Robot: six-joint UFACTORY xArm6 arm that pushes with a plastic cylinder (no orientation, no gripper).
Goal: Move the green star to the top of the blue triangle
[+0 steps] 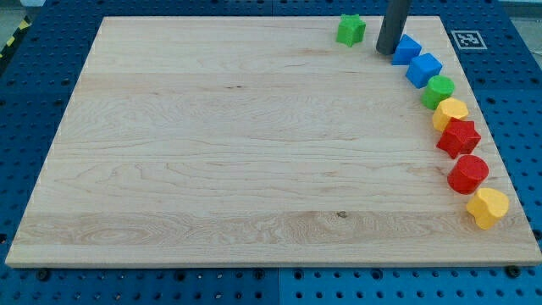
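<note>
Now, operator, you are looking at these things.

Board: you see a pale wooden board lying on a blue perforated table, filling most of the view.

Tip: your dark rod comes down from the view's top edge, and my tip rests on the board near its top right corner. There is no gripper on this arm, so you have nothing to read as wide, narrow or holding; the rod carries nothing.

Green star: the green star-shaped block sits close to the board's top edge, just to the view's left of the rod and apart from it.

Blue triangle: the blue triangular block lies just to the view's right of my tip. You cannot tell whether the two touch.

Tip versus blocks: my tip stands between the green star and the blue triangle, nearer the triangle.

Curved row: from the blue triangle a line of blocks bends down the board's right side, each one touching or nearly touching the next.

Row order: after the triangle you find a blue cube-like block, a green round block, a yellow block of unclear shape, a red star-like block, a red round block and a yellow heart-like block.

Marker: a black-and-white square tag lies on the table beside the board's top right corner.
</note>
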